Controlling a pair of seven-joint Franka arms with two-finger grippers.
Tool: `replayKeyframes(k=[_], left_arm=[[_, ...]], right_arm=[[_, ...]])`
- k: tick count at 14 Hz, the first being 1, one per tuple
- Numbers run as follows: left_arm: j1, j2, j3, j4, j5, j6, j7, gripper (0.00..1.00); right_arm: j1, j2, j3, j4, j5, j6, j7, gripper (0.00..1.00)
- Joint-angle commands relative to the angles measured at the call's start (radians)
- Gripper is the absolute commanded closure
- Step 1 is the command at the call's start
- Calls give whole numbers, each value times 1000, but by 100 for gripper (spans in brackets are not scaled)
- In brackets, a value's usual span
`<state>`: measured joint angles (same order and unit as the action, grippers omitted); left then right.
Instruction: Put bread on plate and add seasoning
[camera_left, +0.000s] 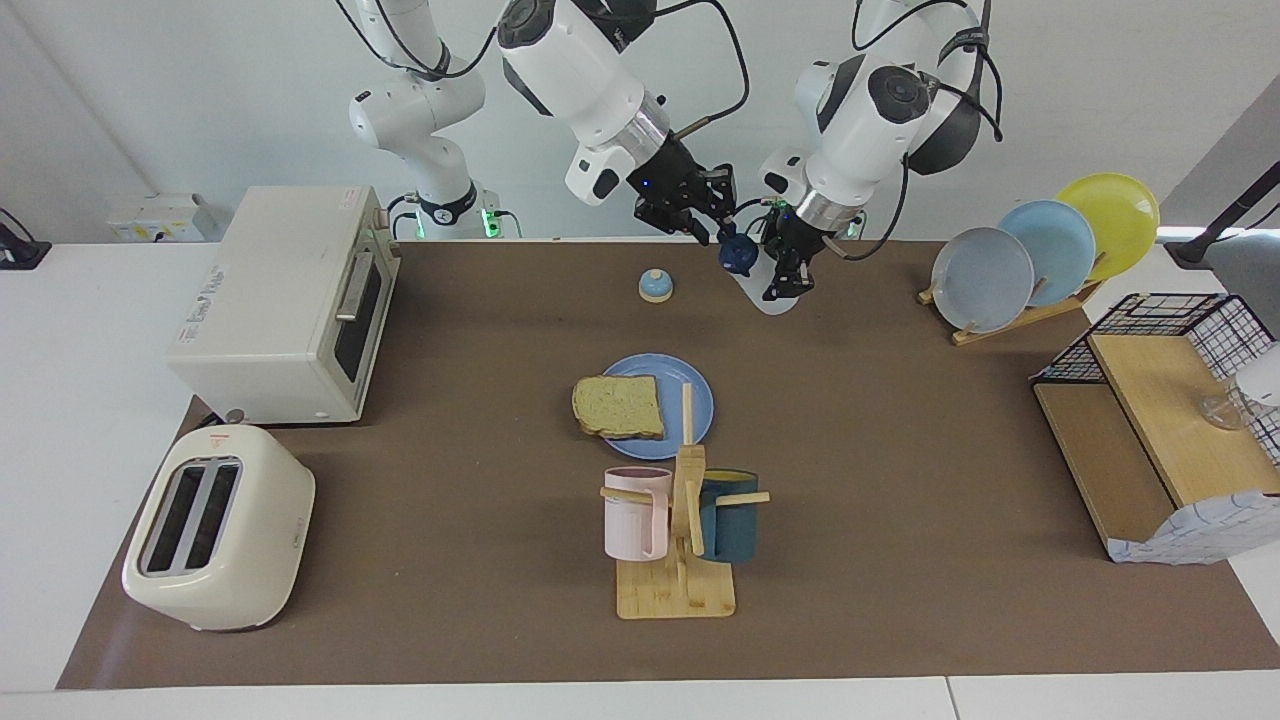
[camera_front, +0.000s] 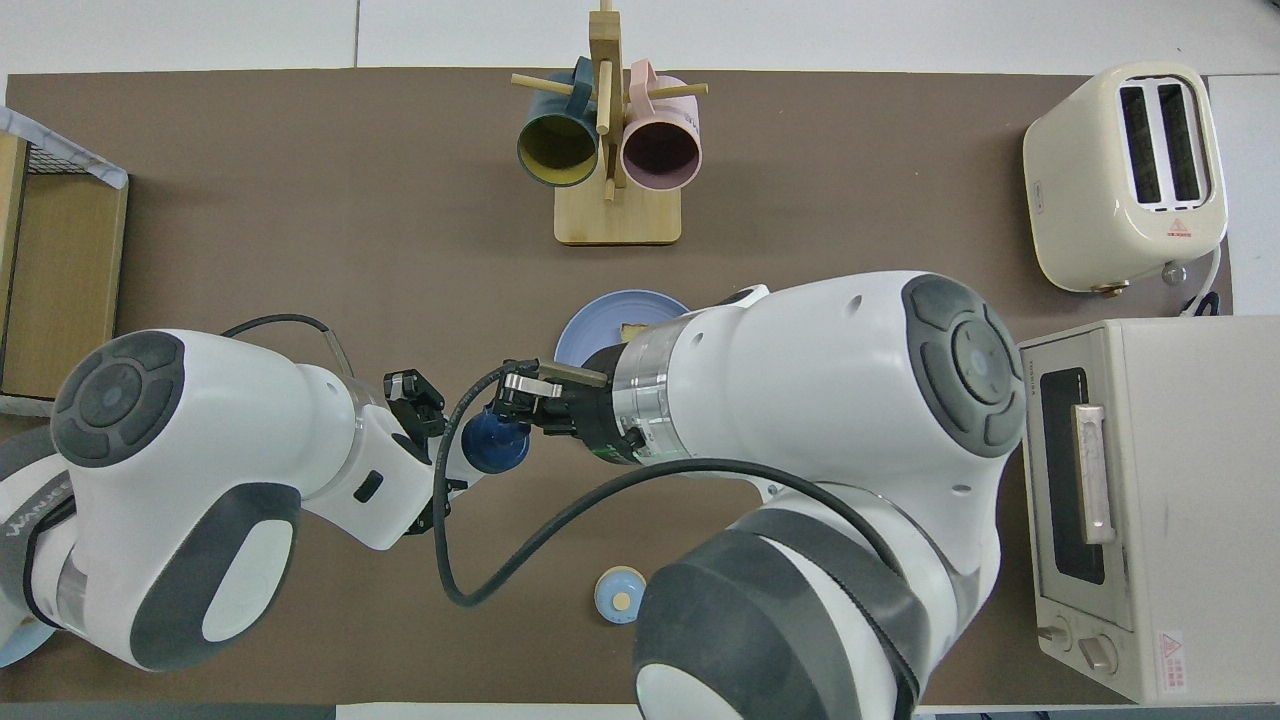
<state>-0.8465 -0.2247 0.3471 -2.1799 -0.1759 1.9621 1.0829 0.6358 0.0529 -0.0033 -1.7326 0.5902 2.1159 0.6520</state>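
The bread (camera_left: 619, 406) already lies on the blue plate (camera_left: 695, 397) in the middle of the desk (camera_left: 900, 560), overhanging the rim toward the right arm's end, so the first half of the job looks done; no seasoning shows on it, and that part is left. The seasoning bottle (camera_left: 752, 275) is up in the air, tilted, over the stretch of desk near the robots, between the plate and the arm bases, clamped by its white body in the left hand (camera_left: 786, 278), whose fingers are closed on it. The right hand (camera_left: 702, 222) sits at the navy cap (camera_left: 738, 255), fingers partly closed about it; whether it truly grips the cap I cannot tell, but uncapping seems the step in hand. The surface is a brown mat over a white desk, with a toaster oven (camera_left: 285, 300), a toaster (camera_left: 218, 525), a mug tree (camera_left: 680, 520), a small bell (camera_left: 655, 286), a plate rack (camera_left: 1040, 250) and a wire-and-wood shelf (camera_left: 1165, 420); the room's wall is plain white.
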Motion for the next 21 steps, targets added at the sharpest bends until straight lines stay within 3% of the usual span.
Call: replayKeyframes(k=[1, 7, 10, 21], left_arm=[[-5, -36, 0, -35, 19, 21, 3, 100], [-3, -36, 0, -35, 19, 23, 0, 100], [-3, -36, 0, -34, 19, 24, -3, 100], [-3, -36, 0, -34, 19, 15, -1, 100]], right_arm=[[16, -1, 5, -15, -21, 30, 12, 64], [18, -1, 5, -15, -21, 41, 21, 72], [16, -1, 5, -15, -21, 38, 20, 100], [-22, 4, 2, -12, 53, 73, 95, 100]])
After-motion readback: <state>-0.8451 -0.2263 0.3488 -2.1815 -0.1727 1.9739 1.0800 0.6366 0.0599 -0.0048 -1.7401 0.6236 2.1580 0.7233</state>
